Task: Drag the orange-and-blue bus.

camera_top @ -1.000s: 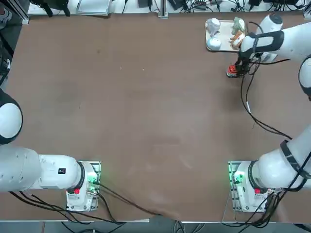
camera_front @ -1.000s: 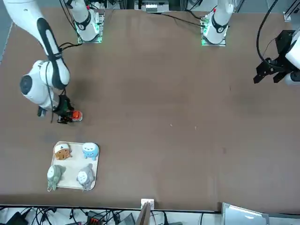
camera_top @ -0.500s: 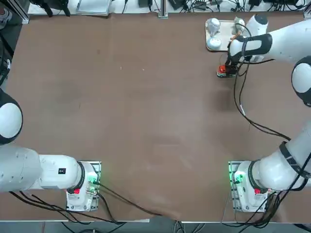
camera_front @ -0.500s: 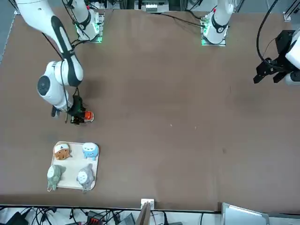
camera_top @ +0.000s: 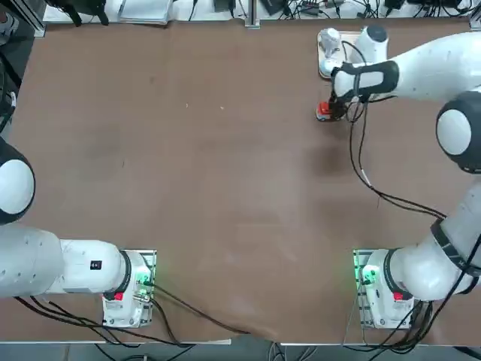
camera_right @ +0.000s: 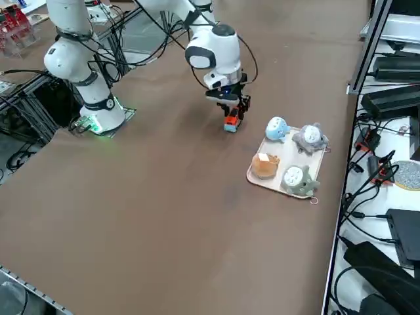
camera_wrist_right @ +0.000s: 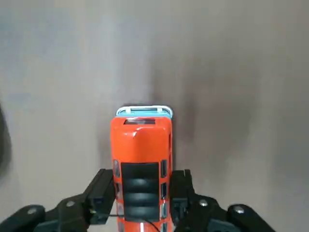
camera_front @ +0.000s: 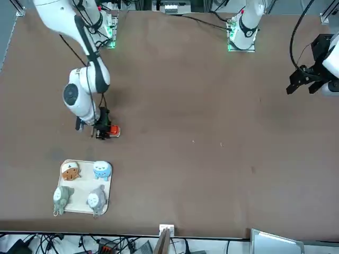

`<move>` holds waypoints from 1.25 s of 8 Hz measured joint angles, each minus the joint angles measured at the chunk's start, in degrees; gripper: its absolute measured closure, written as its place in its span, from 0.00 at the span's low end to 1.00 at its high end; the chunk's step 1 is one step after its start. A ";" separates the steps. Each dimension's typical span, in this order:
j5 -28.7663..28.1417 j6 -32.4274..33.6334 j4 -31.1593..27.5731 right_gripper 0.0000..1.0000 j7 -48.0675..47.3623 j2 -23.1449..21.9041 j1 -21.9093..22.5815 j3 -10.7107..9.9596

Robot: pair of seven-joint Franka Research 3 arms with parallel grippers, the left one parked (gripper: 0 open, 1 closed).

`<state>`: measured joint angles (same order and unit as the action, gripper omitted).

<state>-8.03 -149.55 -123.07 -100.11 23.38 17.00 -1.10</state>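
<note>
The orange-and-blue bus [camera_wrist_right: 141, 164] is a tiny toy with a red-orange roof and a pale blue lower edge. It stands on the brown table near the tray, seen as a small red spot in the top view [camera_top: 324, 110], the front view [camera_front: 113, 130] and the right side view [camera_right: 230, 122]. My right gripper [camera_wrist_right: 141, 203] is shut on the bus, one black finger [camera_wrist_right: 103, 193] pressed to each long side. In the top view the right gripper [camera_top: 331, 108] hangs just below the tray of figurines.
A beige tray [camera_front: 109, 186] with several small figurines lies near the table's far edge, close beside the bus [camera_right: 287, 159]. Cables trail from the right arm [camera_top: 368, 177] over the table. The table's wide middle lies to the left of the bus.
The right gripper has slid the bus along the table toward the left of the top view, from beside the tray's right end to below its left end. The grip has stayed shut.
</note>
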 joint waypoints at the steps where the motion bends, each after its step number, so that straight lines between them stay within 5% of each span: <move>1: 0.00 -0.34 0.31 0.39 -1.44 0.28 1.56 -0.01; 10: 0.00 -1.06 1.94 0.39 -8.31 1.47 7.32 -0.38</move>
<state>-8.02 -150.61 -121.13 -108.42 24.85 24.32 -1.49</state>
